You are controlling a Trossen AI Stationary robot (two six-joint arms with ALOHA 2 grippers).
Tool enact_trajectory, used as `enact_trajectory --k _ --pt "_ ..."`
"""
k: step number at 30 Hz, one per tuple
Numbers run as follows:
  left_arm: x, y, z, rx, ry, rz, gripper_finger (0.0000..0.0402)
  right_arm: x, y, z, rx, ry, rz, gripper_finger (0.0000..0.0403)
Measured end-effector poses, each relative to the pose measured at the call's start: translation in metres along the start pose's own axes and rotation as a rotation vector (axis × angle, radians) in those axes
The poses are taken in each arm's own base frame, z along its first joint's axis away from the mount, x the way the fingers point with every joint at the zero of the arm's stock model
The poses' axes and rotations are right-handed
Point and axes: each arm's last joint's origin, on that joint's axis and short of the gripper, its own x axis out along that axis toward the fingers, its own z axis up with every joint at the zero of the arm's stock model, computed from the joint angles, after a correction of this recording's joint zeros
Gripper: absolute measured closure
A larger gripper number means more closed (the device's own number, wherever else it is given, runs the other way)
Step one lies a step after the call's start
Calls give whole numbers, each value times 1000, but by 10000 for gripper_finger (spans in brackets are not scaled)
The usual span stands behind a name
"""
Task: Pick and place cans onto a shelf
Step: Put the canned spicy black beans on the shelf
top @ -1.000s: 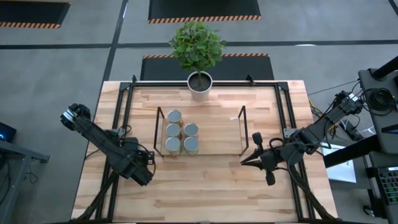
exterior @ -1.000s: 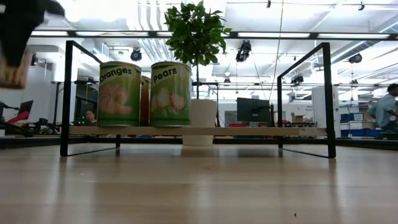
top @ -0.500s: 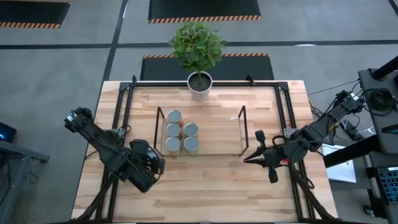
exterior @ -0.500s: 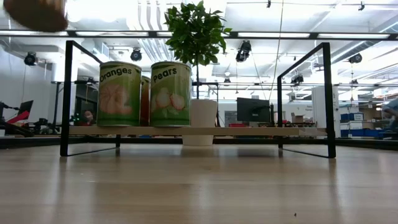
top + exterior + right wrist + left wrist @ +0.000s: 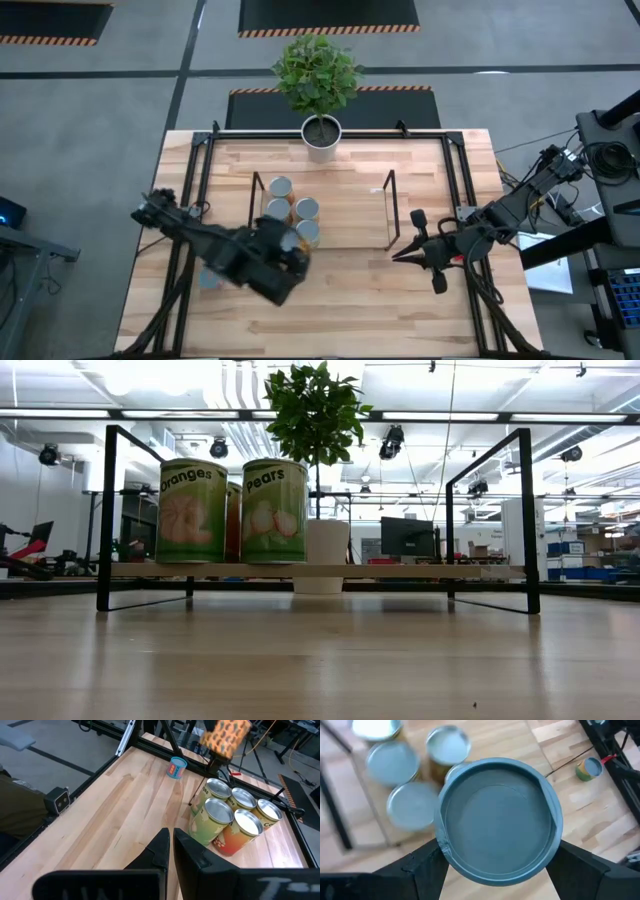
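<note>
Several cans [image 5: 293, 208] with silver tops stand upright on the shelf's [image 5: 345, 215] wood board, at its left end. In the low view two of them read "Oranges" [image 5: 192, 510] and "Pears" [image 5: 274, 510]. My left gripper [image 5: 285, 268] hovers at the shelf's near left corner, shut on a can with a blue-grey top [image 5: 500, 822] and orange sides [image 5: 227, 735]. A small blue-topped can [image 5: 209, 279] stands on the table left of the shelf. My right gripper [image 5: 397, 257] is shut and empty, near the shelf's right end. My left gripper pinches the can between its two fingers [image 5: 427, 865], one on each opposite side, just below the top rim [image 5: 444, 851]. The fingers point down from above. The can hangs upright, lifted clear above the table, beside the cans on the shelf.
A white plant pot [image 5: 321, 135] with a leafy plant stands at the table's far edge behind the shelf. A black frame [image 5: 190, 200] borders the table. Bare wood lies on the shelf's right half [image 5: 350, 205] and in front of it [image 5: 350, 300].
My left gripper has carried the can toward the table's right, from the near left area to the shelf's near left corner. The can has stayed upright and clear of the table and has left the low view.
</note>
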Motion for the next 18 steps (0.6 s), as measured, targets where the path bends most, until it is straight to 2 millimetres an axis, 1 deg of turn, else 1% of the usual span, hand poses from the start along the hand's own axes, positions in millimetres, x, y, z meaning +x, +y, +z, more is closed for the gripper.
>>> enact_trajectory --k 5,10,12,15,18 --pt "27 -29 14 109 -19 24 125 -6 -2 -1 18 -6 0 390" --pt "51 -50 18 201 -36 45 125 -15 -5 -8 12 -22 -1 390" --pt "60 -54 18 223 -49 59 125 -21 -8 -10 19 -40 -3 390" --pt "70 -53 16 234 -57 95 125 -30 -11 -16 28 -68 -6 390" --pt "75 -51 16 204 -112 120 125 -37 -13 -20 30 -97 -8 390"
